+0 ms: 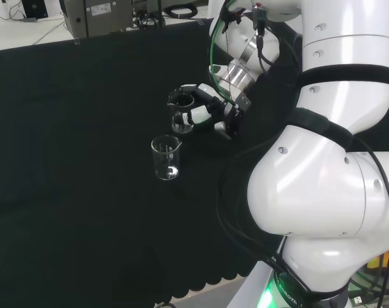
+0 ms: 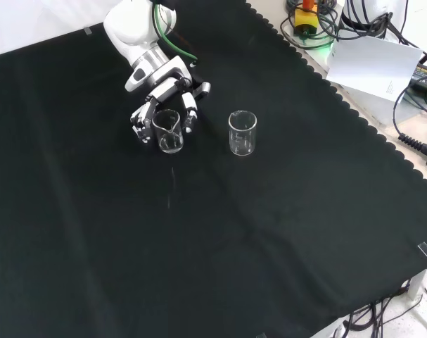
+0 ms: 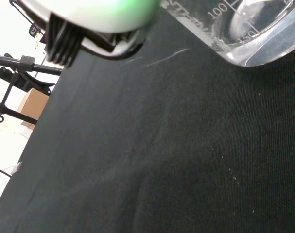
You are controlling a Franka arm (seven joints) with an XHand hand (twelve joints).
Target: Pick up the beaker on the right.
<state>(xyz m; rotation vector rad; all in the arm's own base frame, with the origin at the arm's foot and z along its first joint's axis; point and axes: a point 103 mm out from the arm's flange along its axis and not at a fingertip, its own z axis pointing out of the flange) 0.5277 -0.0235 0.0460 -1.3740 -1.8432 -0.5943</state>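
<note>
beaker [image 2: 168, 131] sits inside the hand's [image 2: 159, 98] curled fingers.

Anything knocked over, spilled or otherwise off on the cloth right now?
Nothing stands out. Both beakers stand upright and look empty: one sits between the fingers of the hand, the other beaker stands apart to its right in the front view. The black cloth shows no spill, only faint creases.

We can read white numbers on the clear glass beaker [image 3: 244, 29] in the wrist view: 100, and 150 below it, next to small marking lines. More white print sits beside them, but we cannot make out those letters.
</note>
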